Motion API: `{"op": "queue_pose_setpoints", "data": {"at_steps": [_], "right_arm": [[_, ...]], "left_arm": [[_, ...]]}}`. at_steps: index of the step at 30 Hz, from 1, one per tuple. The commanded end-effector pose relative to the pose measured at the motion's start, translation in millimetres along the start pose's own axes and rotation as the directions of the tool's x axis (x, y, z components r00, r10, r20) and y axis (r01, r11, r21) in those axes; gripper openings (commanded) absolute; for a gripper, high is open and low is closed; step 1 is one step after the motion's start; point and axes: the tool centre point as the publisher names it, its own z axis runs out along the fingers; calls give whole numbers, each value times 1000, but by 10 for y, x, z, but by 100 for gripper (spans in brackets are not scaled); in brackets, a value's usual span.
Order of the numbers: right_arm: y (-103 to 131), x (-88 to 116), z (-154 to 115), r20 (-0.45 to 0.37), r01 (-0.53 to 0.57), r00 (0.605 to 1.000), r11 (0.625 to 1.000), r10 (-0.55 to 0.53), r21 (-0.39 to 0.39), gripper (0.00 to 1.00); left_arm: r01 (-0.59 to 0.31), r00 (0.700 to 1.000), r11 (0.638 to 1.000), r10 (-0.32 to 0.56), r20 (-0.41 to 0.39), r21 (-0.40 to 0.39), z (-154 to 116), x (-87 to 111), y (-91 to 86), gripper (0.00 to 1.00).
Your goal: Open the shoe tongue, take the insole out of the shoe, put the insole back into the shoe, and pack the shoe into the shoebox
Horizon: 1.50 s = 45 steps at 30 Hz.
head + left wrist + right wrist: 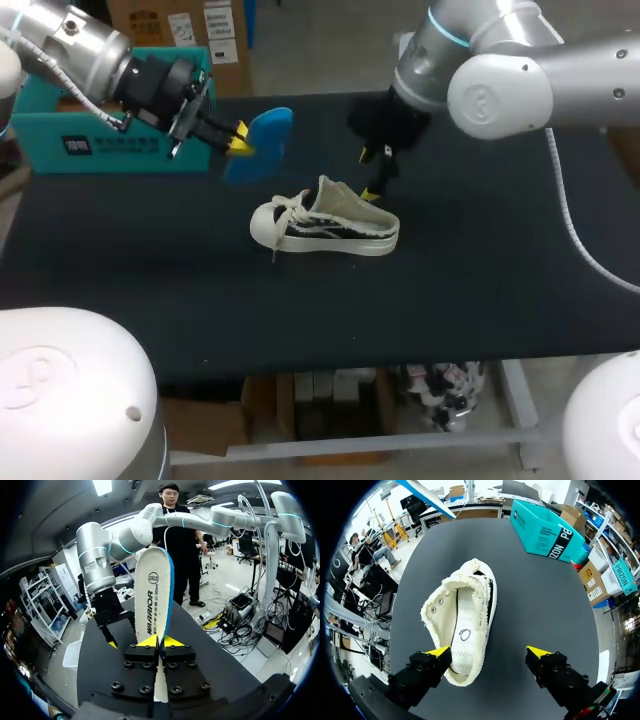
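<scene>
The wide black table point(480, 300) bears everything here, and the two silver-and-white arms come in over its far half, the left arm point(70, 50) from its own side and the right arm point(520, 80) from the other. At the far left corner of the table stands the open teal cardboard shoebox point(60, 130), which the right wrist view shows well beyond the shoe point(545, 530). Near the middle of the table lies the cream canvas low sneaker with a white toe cap, dark side stripe and loose white laces point(325, 225), its toe toward the left arm's side and its heel toward the right arm. In the right wrist view its frayed collar gapes wide onto a pale inner floor point(465, 625). The flat insole, blue on one face and white on the other point(262, 140), is out of the shoe and held in the air between the shoebox and the sneaker, clear of both. The left gripper point(238, 140) has its yellow tips pressed together on the insole partway along its length, and in its own wrist view point(160, 641) the insole point(152, 595) stands straight out ahead of the fingers. The right gripper point(375, 172) hangs over the sneaker's heel with its fingers spread wide and gripping nothing point(489, 652). One tip sits right at the heel rim, the other well off to the side over bare table.
</scene>
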Motion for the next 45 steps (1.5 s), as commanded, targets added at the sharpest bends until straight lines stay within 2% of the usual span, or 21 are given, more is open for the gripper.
{"op": "queue_pose_setpoints", "data": {"at_steps": [1,5,13,15,22,24,26,28,29,36,45], "right_arm": [[138,6,54,-3,-6,1000,993,6,120,100],[254,6,84,-4,-11,1000,990,12,140,100],[409,69,242,-11,-22,1000,973,25,231,100],[430,88,283,-7,-32,999,963,35,267,100],[411,86,400,26,-75,997,944,71,322,100],[397,79,422,38,-94,996,937,86,337,87],[384,71,436,41,-99,995,937,90,335,49],[364,58,451,53,-116,993,928,104,355,30],[356,53,457,53,-119,993,928,107,353,0],[311,47,482,78,-153,988,919,133,364,0],[267,117,347,136,-233,971,920,199,315,0]], "left_arm": [[5,998,1000,-5,60,-4,-98,147,6,0],[18,996,1000,-17,82,-12,-178,226,60,0],[42,992,999,-39,121,-23,-356,336,188,0],[45,991,999,-42,130,-25,-400,360,212,0],[47,989,998,-41,140,-39,-479,403,248,0],[46,989,998,-39,141,-48,-481,408,248,0],[45,989,997,-37,140,-55,-479,411,245,0],[45,989,997,-36,140,-59,-476,413,243,0],[44,990,997,-35,140,-61,-474,412,242,0],[35,990,997,-26,136,-68,-458,409,236,0],[3,995,999,1,103,-39,-451,406,217,0]]}}
